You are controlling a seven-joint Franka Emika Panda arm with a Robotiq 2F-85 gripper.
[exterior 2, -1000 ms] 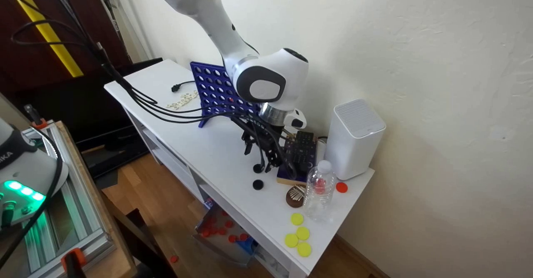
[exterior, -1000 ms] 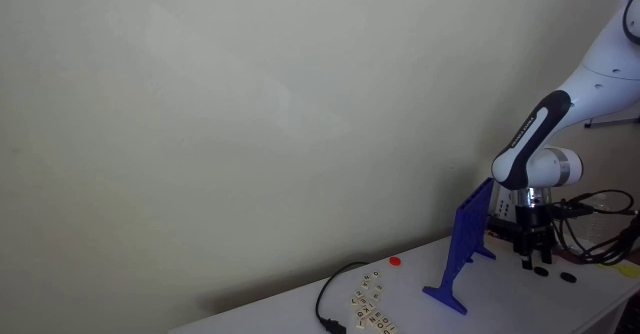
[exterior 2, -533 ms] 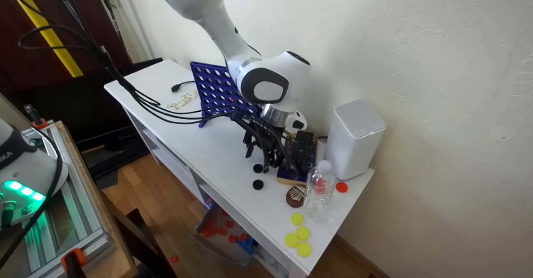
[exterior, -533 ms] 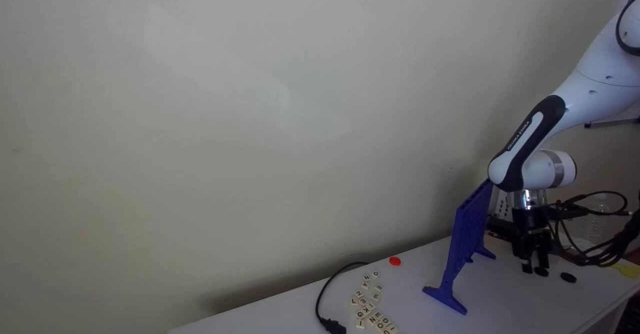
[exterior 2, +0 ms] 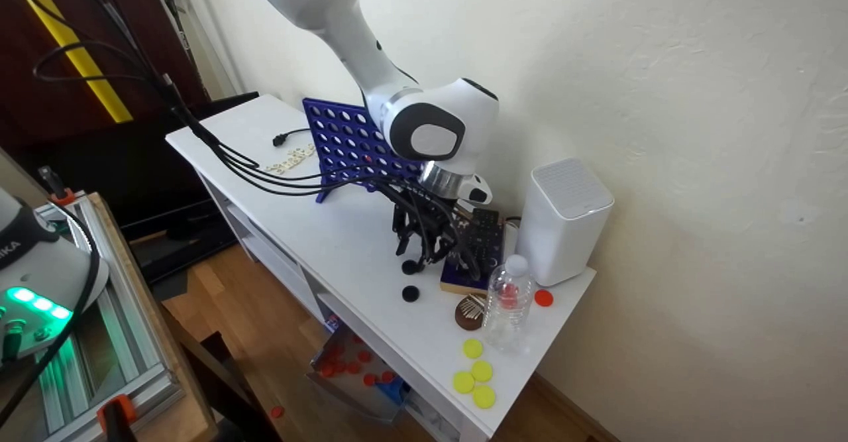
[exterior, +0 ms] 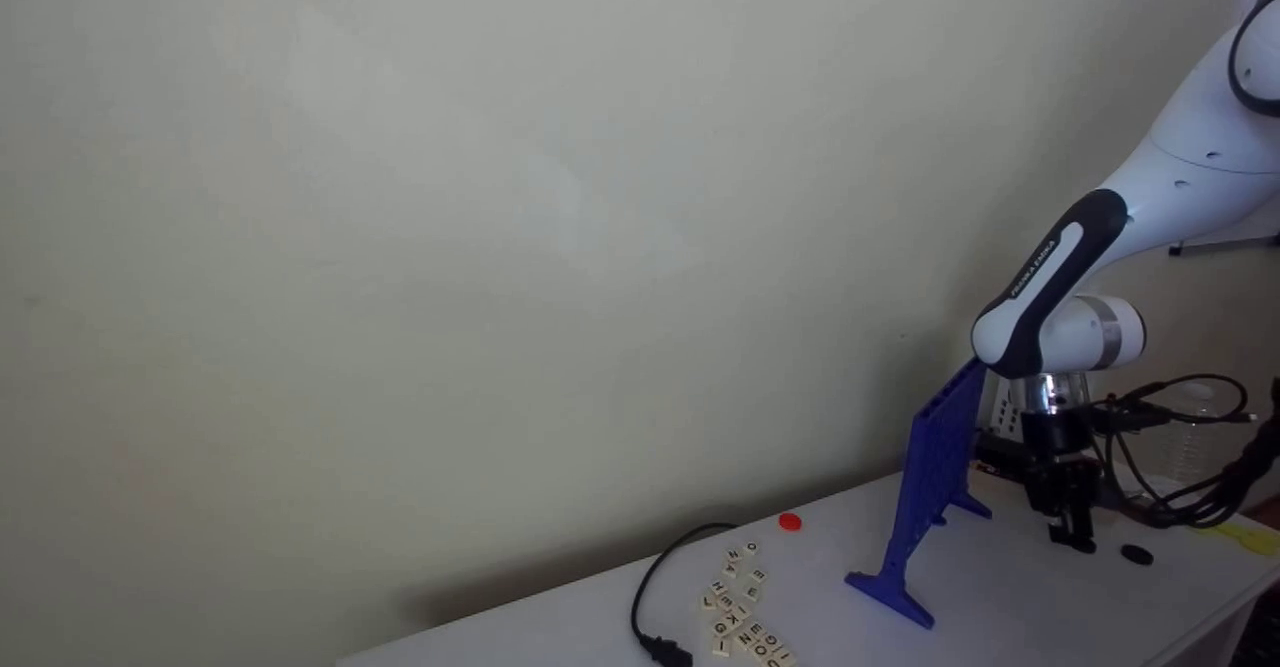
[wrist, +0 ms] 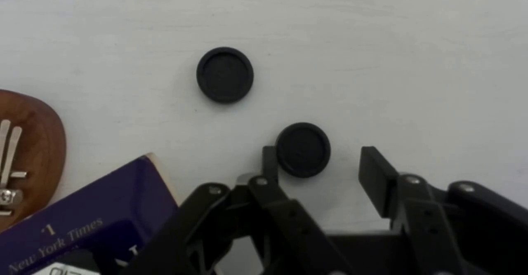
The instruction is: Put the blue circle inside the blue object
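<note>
The blue object is a tall blue grid panel with round holes on splayed feet, upright in both exterior views (exterior: 930, 477) (exterior 2: 343, 136). Two dark, nearly black round discs lie flat on the white table. In the wrist view my gripper (wrist: 319, 153) is open around the nearer disc (wrist: 304, 150). That disc sits against or very close to the left finger (wrist: 270, 159); the right finger (wrist: 373, 180) stands apart from it. The farther disc (wrist: 225, 75) lies outside the jaws. In an exterior view my gripper (exterior 2: 415, 258) is low over the table, beside the panel.
A dark blue book (wrist: 103, 221) lies close to the left finger. A brown thumb piano (exterior 2: 469, 316), a clear bottle (exterior 2: 507, 309), a white box (exterior 2: 566, 223) and yellow discs (exterior 2: 481, 370) stand farther along. Letter tiles (exterior: 740, 617) and a red disc (exterior: 790, 522) lie beyond the panel. Cables hang by the wrist.
My gripper has partly closed and come down slightly, and its fingers now line up one behind the other in an exterior view, over the nearer disc. The discs and panel have not visibly moved.
</note>
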